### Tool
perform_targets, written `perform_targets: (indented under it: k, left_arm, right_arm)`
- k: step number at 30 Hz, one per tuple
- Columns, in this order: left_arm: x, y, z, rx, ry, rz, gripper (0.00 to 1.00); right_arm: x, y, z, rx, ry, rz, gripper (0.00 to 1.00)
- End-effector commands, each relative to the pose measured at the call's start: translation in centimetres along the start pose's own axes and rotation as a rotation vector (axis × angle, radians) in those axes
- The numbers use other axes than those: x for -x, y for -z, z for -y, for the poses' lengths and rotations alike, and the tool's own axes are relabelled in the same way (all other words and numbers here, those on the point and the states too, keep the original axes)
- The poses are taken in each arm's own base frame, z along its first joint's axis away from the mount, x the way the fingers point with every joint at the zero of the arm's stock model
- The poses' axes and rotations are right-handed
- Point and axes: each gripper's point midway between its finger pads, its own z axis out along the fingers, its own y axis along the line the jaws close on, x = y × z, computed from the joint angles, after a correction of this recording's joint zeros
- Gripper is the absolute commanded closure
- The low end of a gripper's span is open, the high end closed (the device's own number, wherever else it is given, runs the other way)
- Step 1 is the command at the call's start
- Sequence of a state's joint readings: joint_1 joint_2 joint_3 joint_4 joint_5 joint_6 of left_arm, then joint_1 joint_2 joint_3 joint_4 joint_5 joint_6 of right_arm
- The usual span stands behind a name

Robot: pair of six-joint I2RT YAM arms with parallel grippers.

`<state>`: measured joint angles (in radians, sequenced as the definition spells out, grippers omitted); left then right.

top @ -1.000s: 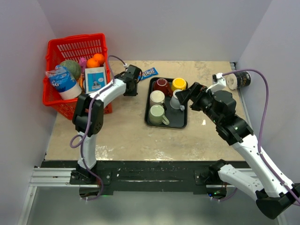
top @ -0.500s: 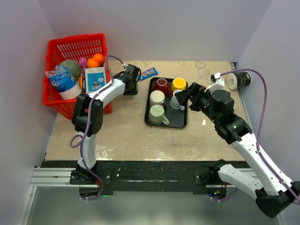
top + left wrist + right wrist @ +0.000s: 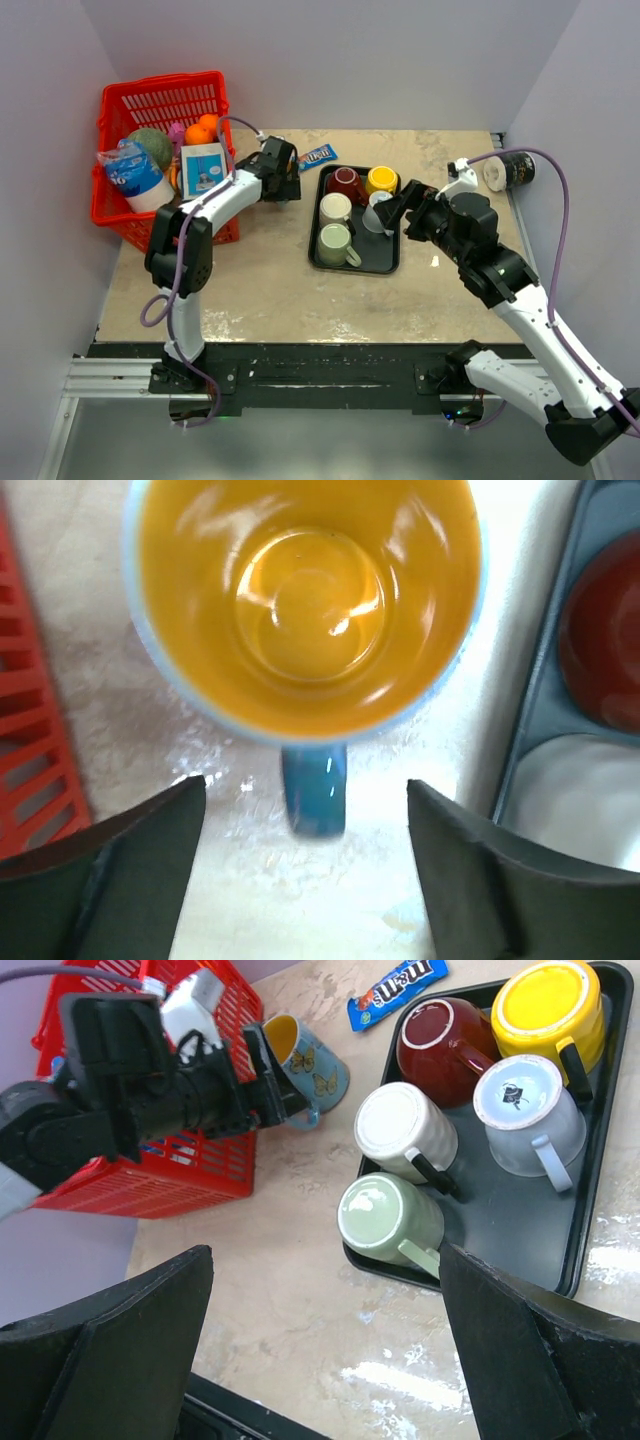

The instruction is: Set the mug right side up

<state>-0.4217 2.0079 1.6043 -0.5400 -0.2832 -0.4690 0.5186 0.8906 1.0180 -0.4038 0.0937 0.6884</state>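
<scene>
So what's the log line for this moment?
blue mug: on table, yellow inside showing | left gripper: open, either side of its handle | right gripper: open, above tray

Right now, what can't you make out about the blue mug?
Right wrist view: left gripper covers the rim of the blue mug; can't tell if its base sits flat.
Top view: mug almost hidden under that gripper.
Left wrist view: far rim cut off by top edge; outer wall barely shows.
</scene>
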Motion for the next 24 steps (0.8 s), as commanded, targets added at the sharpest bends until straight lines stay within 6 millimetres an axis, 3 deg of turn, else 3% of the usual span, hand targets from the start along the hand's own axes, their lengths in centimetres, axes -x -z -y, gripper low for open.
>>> perform_targets:
  k: [1, 6, 14, 20, 24]
  left_arm:
    - [4.8, 5.3, 0.5, -0.029, 0.016, 0.175, 0.01]
    - [5.5, 8.5, 3.5, -0.109, -0.032, 0.228, 0.01]
    - [6.7, 15.0, 6.9, -0.222, -0.112, 0.347, 0.01]
    - [8.4, 22.0, 6.4, -0.352, -0.099, 0.474, 0.01]
    - [8.4, 24.9, 5.7, -0.413, -0.097, 0.53, 0.01]
  right_arm:
    - [1.1, -0.1, -0.6, 0.014, 0.057, 0.028, 0.01]
    - [-0.2, -1.5, -1.1, 0.099, 0.233, -0.016, 0.01]
    - [-5.2, -4.0, -1.1, 0.249, 0.413, -0.159, 0.01]
    - [-10.0, -7.2, 0.7, 0.259, 0.456, -0.251, 0.12]
    - [-12.7, -9.2, 1.5, 0.228, 0.507, -0.32, 0.16]
